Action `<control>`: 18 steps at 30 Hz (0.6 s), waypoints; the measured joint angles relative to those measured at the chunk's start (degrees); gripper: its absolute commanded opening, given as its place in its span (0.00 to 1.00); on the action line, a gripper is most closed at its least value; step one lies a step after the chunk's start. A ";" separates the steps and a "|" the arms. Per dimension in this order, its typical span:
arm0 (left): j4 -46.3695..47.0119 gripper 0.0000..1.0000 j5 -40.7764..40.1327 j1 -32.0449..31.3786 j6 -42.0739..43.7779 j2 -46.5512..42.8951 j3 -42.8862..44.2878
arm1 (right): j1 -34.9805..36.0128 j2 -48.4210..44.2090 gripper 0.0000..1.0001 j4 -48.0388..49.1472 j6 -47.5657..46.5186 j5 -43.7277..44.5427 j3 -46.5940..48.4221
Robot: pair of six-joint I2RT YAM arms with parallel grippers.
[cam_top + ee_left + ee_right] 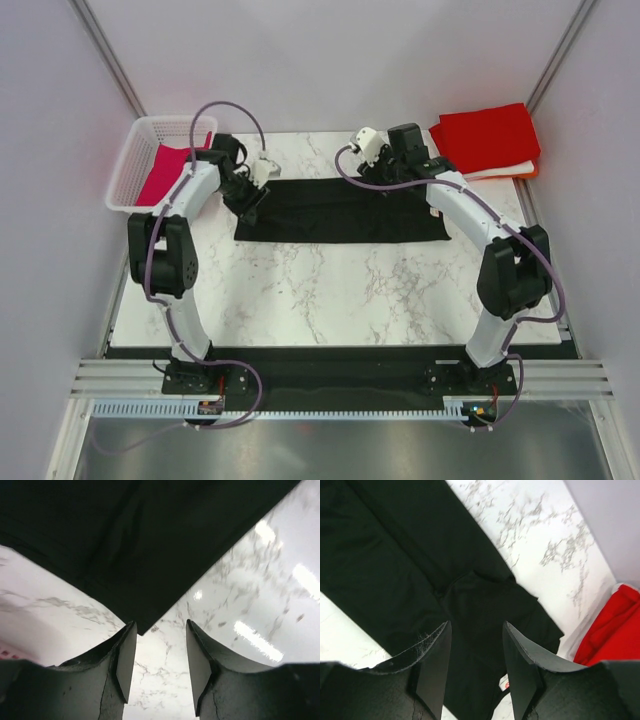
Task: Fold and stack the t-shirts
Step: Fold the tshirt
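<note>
Where marbled tabletop (340,290) gleams, black t-shirt (340,212) (matte, soft), long rectangle.

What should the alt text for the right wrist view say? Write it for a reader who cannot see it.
A black t-shirt lies folded into a long band across a white marble table, with the right arm's jaws standing apart over it, gripping nothing. A red t-shirt shows at the right edge.
</note>
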 measured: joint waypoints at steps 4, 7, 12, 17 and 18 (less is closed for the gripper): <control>-2.05 0.53 -3.39 -0.35 10.32 2.89 -5.18 | -0.02 -1.70 0.54 -0.70 -0.02 0.83 -3.69; -2.10 0.52 -5.18 -0.17 14.78 3.74 -5.11 | -0.02 -3.39 0.54 -0.87 -0.02 1.22 -5.55; -1.75 0.52 -7.19 -0.13 17.94 4.85 -4.81 | -0.02 -5.79 0.54 -1.09 -0.20 1.51 -7.13; -1.77 0.52 -7.89 -0.20 19.04 6.47 -4.92 | 0.00 -6.86 0.54 -1.18 -0.48 1.81 -8.33; -1.77 0.52 -7.89 -0.26 19.10 6.47 -5.03 | -0.02 -6.86 0.54 -1.18 -0.63 1.88 -8.48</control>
